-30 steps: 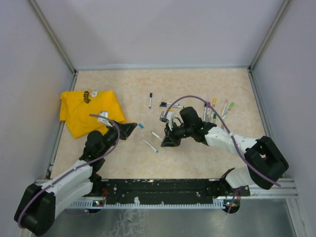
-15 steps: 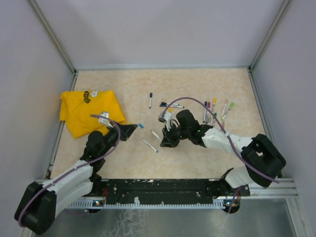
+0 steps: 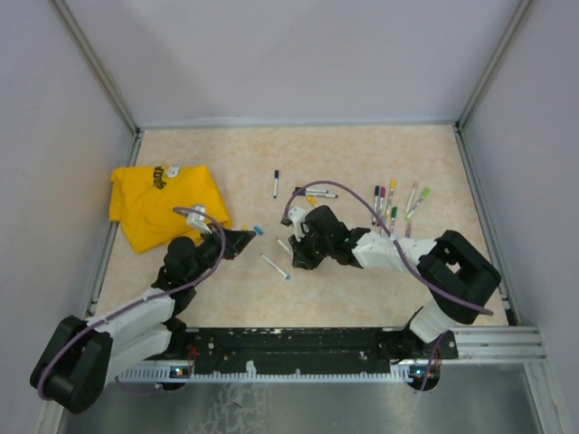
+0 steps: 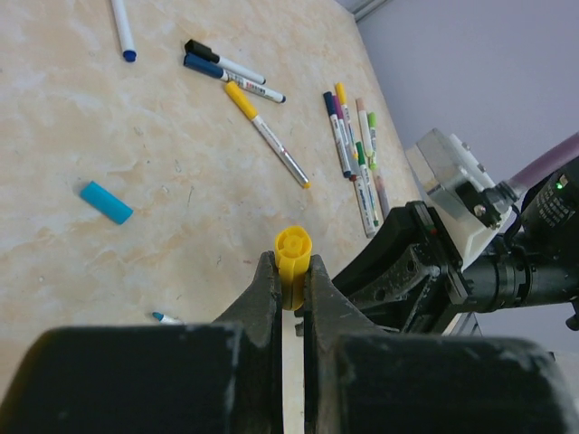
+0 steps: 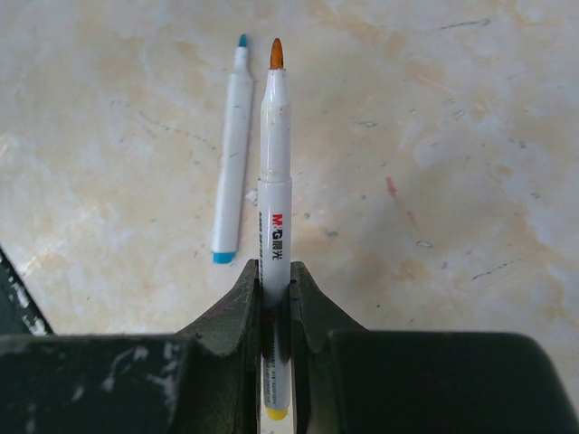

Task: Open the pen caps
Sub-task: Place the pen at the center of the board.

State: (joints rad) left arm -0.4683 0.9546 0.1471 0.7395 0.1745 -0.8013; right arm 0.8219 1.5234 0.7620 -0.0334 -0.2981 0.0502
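Note:
A yellow pen cap (image 4: 293, 258) stands end-on between the fingertips of my left gripper (image 4: 289, 271), which is shut on it just left of the table's middle (image 3: 246, 238). Facing it a short way apart, my right gripper (image 5: 274, 276) is shut on a white pen barrel (image 5: 274, 163). Its orange-yellow tip (image 5: 276, 52) is bare and points away from the jaws. A loose blue cap (image 4: 106, 202) lies on the table near the left gripper. An uncapped blue pen (image 5: 232, 149) lies flat beside the held pen.
Several capped pens (image 3: 393, 201) lie in a row at the back right. Three more pens (image 3: 312, 192) and a dark-capped one (image 3: 276, 183) sit behind the grippers. A crumpled yellow cloth (image 3: 163, 203) lies at the left. Grey walls close in the table.
The right arm's wrist has swung left toward the table's middle, still holding the pen. The left gripper has edged slightly right with the yellow cap. Both grips are unchanged.

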